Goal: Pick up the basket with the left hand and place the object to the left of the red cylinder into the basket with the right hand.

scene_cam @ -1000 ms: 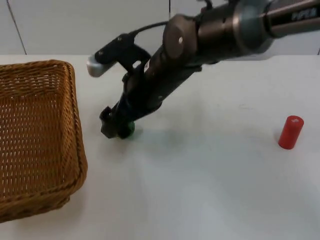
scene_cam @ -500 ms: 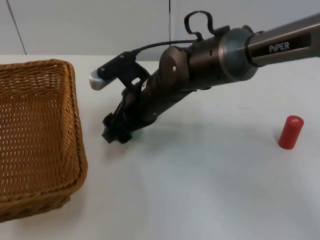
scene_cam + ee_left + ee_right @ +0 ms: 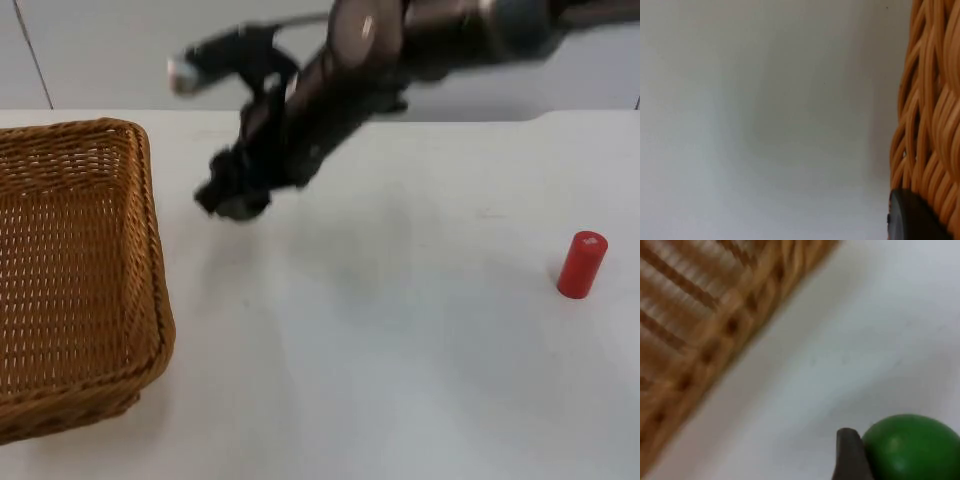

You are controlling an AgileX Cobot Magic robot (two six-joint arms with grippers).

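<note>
My right gripper (image 3: 230,197) hangs above the table just right of the wicker basket (image 3: 75,270); it is shut on a green ball (image 3: 910,447), which rests against a black fingertip (image 3: 850,457) in the right wrist view. From above, the gripper hides the ball. The red cylinder (image 3: 582,264) stands upright far to the right. In the left wrist view, my left gripper's fingertip (image 3: 912,220) sits against the basket's woven rim (image 3: 932,115), shut on it.
White table top (image 3: 400,350) stretches between the basket and the cylinder. The grey partition wall (image 3: 100,50) closes off the back. The basket's rim (image 3: 715,325) lies near the ball in the right wrist view.
The right gripper has closed on the green ball, lifted it off the table and moved up and slightly toward the basket. Basket and red cylinder have not moved.
</note>
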